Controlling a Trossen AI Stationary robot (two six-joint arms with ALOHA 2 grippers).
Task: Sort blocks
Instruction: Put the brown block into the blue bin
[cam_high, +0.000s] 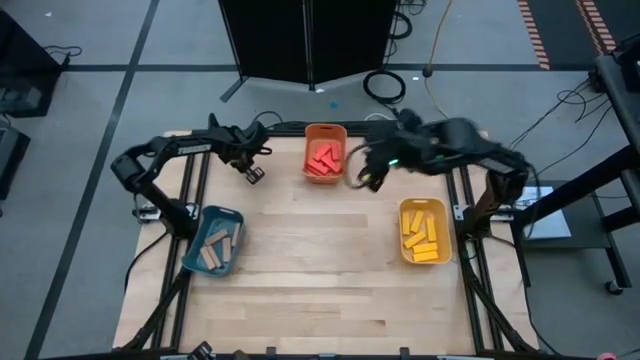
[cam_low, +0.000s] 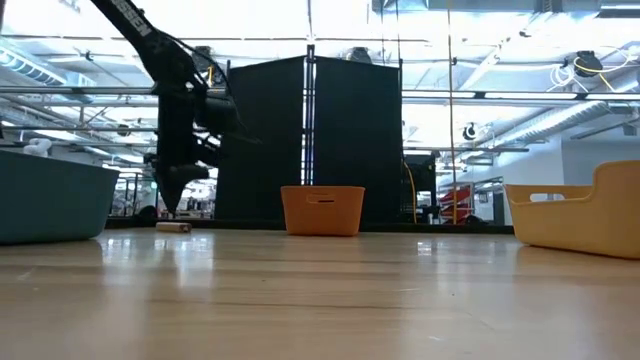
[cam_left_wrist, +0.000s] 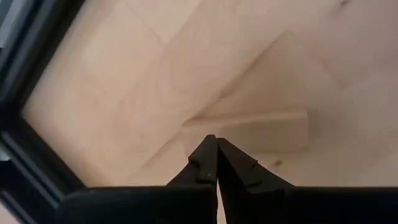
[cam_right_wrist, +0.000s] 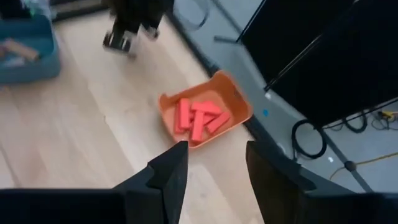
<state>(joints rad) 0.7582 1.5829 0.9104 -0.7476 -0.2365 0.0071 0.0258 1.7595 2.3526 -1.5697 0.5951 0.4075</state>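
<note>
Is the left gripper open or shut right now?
Shut. In the left wrist view the left gripper has its fingertips pressed together, nothing between them, above a tan block lying on the table.

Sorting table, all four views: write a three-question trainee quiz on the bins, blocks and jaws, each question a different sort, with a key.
1. Multiple choice: which bin holds the red blocks?
A. teal bin
B. orange bin
C. yellow bin

2. True or false: the right gripper has its jaws closed on a red block.

3. Fill in: the tan block still loose on the table lies just ahead of the ____ gripper, whose jaws are shut with nothing between them.

Key
1. B
2. False: its jaws are open and empty, above the table near the orange bin.
3. left
</note>
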